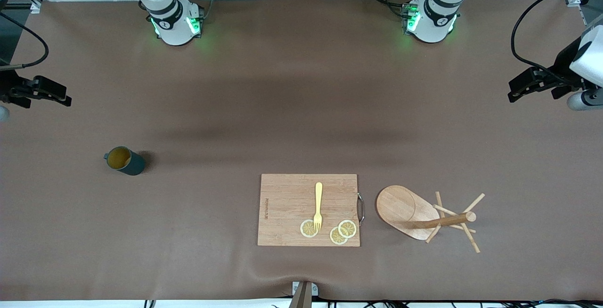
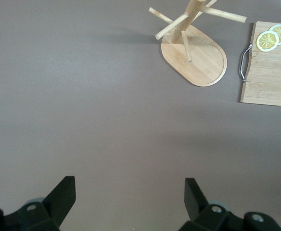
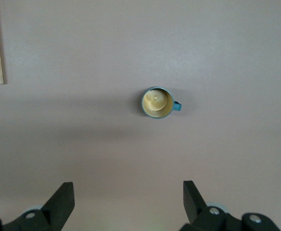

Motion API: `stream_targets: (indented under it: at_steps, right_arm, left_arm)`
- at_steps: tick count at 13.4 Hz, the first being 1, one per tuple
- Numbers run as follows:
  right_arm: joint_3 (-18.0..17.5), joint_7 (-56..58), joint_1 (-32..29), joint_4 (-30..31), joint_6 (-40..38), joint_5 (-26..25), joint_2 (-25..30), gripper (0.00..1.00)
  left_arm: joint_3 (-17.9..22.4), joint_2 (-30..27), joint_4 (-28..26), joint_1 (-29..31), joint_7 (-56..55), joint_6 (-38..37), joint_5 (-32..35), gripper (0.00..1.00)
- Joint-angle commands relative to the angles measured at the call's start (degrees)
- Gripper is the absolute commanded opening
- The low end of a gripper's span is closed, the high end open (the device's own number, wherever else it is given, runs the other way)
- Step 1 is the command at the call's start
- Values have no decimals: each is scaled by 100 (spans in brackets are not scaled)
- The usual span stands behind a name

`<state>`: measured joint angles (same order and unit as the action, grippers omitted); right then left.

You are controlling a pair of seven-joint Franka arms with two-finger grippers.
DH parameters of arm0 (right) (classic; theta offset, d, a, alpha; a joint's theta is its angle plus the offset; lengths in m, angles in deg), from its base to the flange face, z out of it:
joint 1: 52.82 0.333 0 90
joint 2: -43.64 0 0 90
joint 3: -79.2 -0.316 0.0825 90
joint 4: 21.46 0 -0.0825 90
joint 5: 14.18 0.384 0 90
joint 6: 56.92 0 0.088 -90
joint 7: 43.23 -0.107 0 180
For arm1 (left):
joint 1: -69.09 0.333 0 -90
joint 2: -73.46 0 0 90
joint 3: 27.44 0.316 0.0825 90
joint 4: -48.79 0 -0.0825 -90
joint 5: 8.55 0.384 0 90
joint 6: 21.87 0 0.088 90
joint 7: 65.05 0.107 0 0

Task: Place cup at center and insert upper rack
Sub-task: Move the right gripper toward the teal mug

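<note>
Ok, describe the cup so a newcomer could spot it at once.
Start at the wooden cutting board near the front camera's edge of the table, then look toward the right arm's end. The cup stands alone there on bare mat, upright. It is the only dark teal thing, mustard-yellow inside, with a small loop handle.

Table cover (image 1: 282, 101): matt brown sheet, smooth, slightly wrinkled at the lower edge of the front view.
Cup (image 1: 125, 160): dark teal outside, mustard-yellow inside with a soft sheen.
Upper rack (image 1: 426, 216): pale bare wood, visible grain, matt.
Cutting board (image 1: 287, 209): light wood, striped grain, with a shiny metal handle (image 1: 361, 208).
Fork (image 1: 318, 206): yellow, smooth, plastic-looking.
Gripper fingers (image 2: 63, 195): matt black.
</note>
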<state>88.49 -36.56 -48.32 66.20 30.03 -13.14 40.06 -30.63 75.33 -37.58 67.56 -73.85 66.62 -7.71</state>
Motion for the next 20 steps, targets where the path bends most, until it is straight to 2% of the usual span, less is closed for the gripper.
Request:
stream_targets:
  at_steps: [1, 9, 11, 18, 20]
  right_arm:
    - [56, -61, 69, 6, 50, -26, 77, 100]
    - [65, -70, 69, -30, 154, -25, -36, 100]
    - [65, -62, 69, 189, 662, -25, -291, 100]
    - [56, -18, 60, 1067, 2991, -25, -1258, 100]
    - [56, -17, 51, 1218, 3406, -25, -1547, 100]
  left_arm:
    - [-41, -29, 7, -5, 80, -42, 144, 100]
    - [-50, 15, 24, -32, 62, -16, 135, 100]
    - [-173, 15, 6, -49, 36, -24, 144, 100]
    - [-173, 23, -11, -32, 80, -24, 153, 100]
    - [-182, 23, -11, -15, 80, -24, 153, 100]
